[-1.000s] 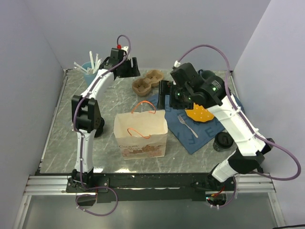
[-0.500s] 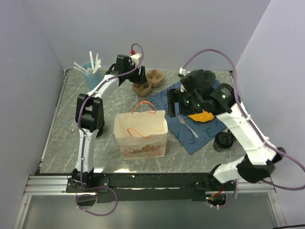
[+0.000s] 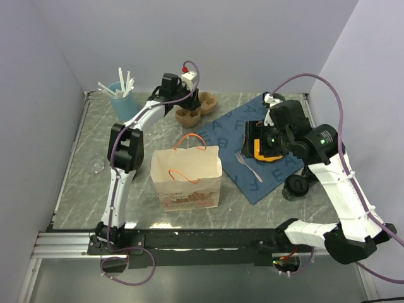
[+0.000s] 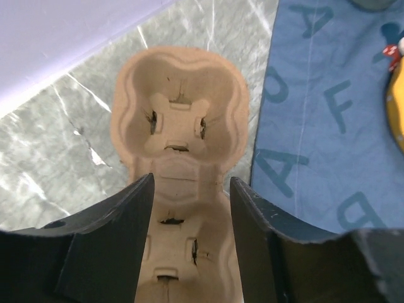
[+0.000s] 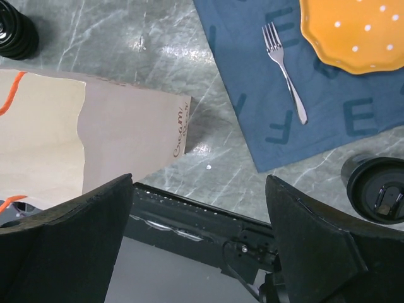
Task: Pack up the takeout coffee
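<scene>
The takeout coffee, a small black ribbed cup with a dark lid, stands on the marble off the blue mat's near right corner. It also shows at the right edge of the right wrist view. The white paper bag with orange handles stands open mid-table and shows in the right wrist view. My right gripper is open and empty, high above the mat, left of and behind the cup. My left gripper is open at the far side, its fingers either side of a brown pulp cup carrier.
A blue lettered mat holds an orange dotted plate and a fork. A light-blue cup of white sticks stands at the far left corner. The black rail marks the table's near edge. Walls close in on three sides.
My left gripper has moved right and down onto the cup carrier. My right arm has swung right and pulled back, now over the orange plate.
</scene>
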Robot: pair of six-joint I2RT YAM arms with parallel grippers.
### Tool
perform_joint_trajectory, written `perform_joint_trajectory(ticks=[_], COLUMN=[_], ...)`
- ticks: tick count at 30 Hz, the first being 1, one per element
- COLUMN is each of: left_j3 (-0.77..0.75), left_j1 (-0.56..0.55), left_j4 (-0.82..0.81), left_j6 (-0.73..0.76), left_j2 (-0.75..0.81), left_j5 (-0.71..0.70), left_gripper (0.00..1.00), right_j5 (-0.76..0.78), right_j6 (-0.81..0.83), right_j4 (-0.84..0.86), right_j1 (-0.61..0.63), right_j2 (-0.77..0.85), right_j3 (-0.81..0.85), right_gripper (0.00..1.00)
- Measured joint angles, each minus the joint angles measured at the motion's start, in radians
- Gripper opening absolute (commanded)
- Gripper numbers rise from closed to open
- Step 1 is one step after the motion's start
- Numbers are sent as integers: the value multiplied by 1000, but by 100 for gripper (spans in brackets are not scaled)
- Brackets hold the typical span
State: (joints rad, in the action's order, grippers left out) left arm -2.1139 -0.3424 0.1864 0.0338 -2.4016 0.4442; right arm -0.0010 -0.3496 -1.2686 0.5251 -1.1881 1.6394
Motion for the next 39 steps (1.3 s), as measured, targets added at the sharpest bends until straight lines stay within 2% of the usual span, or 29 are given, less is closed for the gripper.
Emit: perform_joint_trajectory(ticks=[16, 23, 39], left_j3=[-18, -18, -18], left_j1=[-22, -21, -30], left_j4=[-46, -48, -47], left_j6=[30, 34, 33], left_j2=[-70, -72, -72], left_j5=[-134, -127, -114], left_gripper=[53, 54, 51], right_j5=[-61, -71, -79], right_j6=[32, 23, 6], right_j4=[-17, -20, -24], right_j1=[-18, -18, -18], right_j2=[-96, -117, -138], right_j3=[79, 105, 106], right_gripper=[91, 91, 91])
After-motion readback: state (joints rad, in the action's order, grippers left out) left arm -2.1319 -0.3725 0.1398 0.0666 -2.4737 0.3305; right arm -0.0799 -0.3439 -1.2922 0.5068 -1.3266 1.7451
